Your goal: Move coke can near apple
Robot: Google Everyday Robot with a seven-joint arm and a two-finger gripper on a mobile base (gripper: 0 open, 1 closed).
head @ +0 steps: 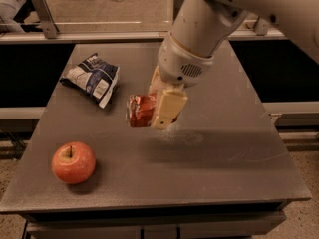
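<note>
The coke can [139, 110], a dented red can, hangs above the middle of the grey table [224, 153], held on its side. My gripper [160, 105] is shut on it, its cream fingers [168, 108] clamping the can's right part, the white arm reaching down from the upper right. The apple [73, 162], red-orange with a short dark stem, sits on the table near the front left corner, well apart from the can, to its lower left.
A blue-and-white snack bag [93, 77] lies on the table's back left, just left of the can. A metal rail and bracket [45, 16] run behind the table. The table's front edge is close below the apple.
</note>
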